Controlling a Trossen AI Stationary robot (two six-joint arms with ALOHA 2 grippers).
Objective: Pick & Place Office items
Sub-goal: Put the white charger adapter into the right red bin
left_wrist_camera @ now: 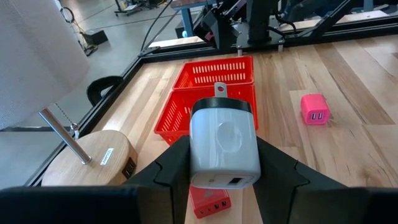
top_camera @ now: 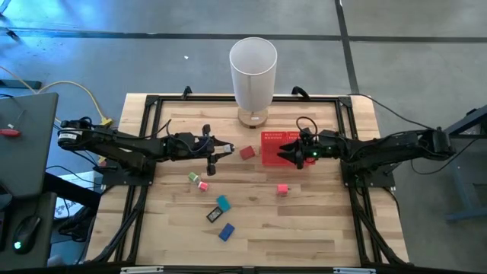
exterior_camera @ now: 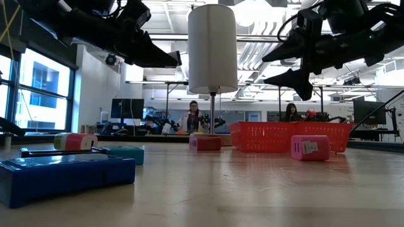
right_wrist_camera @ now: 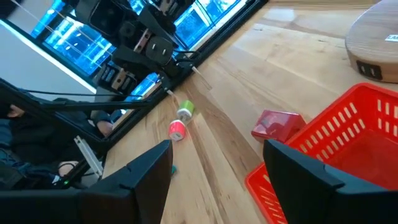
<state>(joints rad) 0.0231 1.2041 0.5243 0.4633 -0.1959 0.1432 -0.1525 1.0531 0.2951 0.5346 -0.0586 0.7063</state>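
**One white charger in the left jaws, headed for the red tray**

One small white plug-in charger block with a dark top (left_wrist_camera: 224,146) sits clamped between the jaws of the left gripper (left_wrist_camera: 224,163), lifted clear of the wooden tabletop (top_camera: 304,228). Seen from above, that gripper (top_camera: 218,152) hangs near the middle of the tabletop, with a flat red charger (top_camera: 246,152) lying between it and the red two-compartment mesh tray (top_camera: 268,138).

The step in hand looks like the carry: the piece is picked and not yet placed. The next move calls for taking it past the red charger and over the tray's rim, then parting the jaws above one compartment.

The right gripper (top_camera: 288,151) hovers over the tray's near edge with its jaws standing apart and nothing between them. It crowds the drop spot, so it may need to give way.

Several other pieces lie loose on the tabletop: a pink cube-shaped charger (top_camera: 282,189), a small pink-and-green pair (top_camera: 199,181), a teal block (top_camera: 222,202), a black flat piece (top_camera: 214,216) and a blue flat block (top_camera: 226,231). A tall white cylinder on a round wooden base (top_camera: 253,70) stands behind the tray.
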